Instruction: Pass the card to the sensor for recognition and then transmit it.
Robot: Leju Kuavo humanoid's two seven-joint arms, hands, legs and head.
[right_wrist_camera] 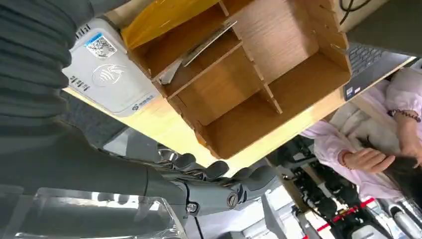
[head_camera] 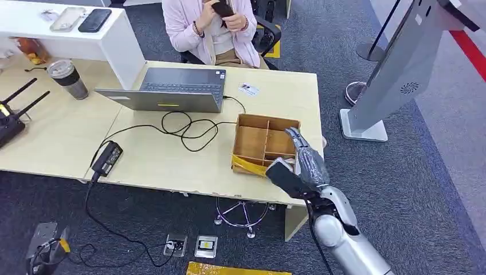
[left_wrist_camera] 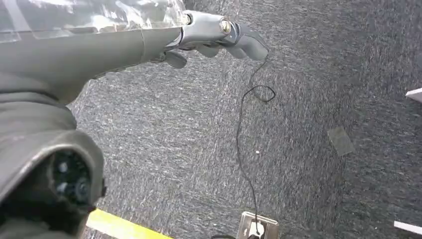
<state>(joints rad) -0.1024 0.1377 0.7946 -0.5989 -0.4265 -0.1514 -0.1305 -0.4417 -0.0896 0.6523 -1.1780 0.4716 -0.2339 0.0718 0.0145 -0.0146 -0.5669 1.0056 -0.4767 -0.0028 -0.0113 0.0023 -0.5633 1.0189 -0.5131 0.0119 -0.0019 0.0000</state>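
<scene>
Far left of the desk (head_camera: 57,137): a black router with antennas (head_camera: 11,117), then a lidded tumbler (head_camera: 67,78). On the white raised shelf (head_camera: 114,34) above, a phone (head_camera: 94,20) and a clear tray-like item lie side by side. A power adapter (head_camera: 107,158) sits near the front edge, its cable looping toward an open grey laptop (head_camera: 172,90). Behind the laptop a seated person (head_camera: 215,28) in a pink top holds a dark phone in both hands. A small badge or label (head_camera: 249,89) lies just right of the laptop.

Right part of the desk: a wooden divided box (head_camera: 261,140), open-topped, several compartments. In the right wrist view a thin grey card (right_wrist_camera: 201,47) leans tilted across a divider in one compartment near the box's end; the other compartments (right_wrist_camera: 278,64) show bare wood. A yellow sheet (right_wrist_camera: 159,20) lies over the box end next to the card. Just beside that end, on the desk, a white card sensor (right_wrist_camera: 109,74) with a QR sticker and a wave symbol.

Right hand (head_camera: 301,163) hovers over the box's near right corner, fingers extended and apart, nothing in them. In the right wrist view the fingers (right_wrist_camera: 219,172) are clear of the box.

Left hand (left_wrist_camera: 214,37) hangs over grey carpet (left_wrist_camera: 308,124), fingers open, holding nothing. A thin cable (left_wrist_camera: 246,129) runs across the floor to a floor socket (left_wrist_camera: 256,226).

Far right: a tilted grey kiosk stand (head_camera: 395,74) on the carpet.
</scene>
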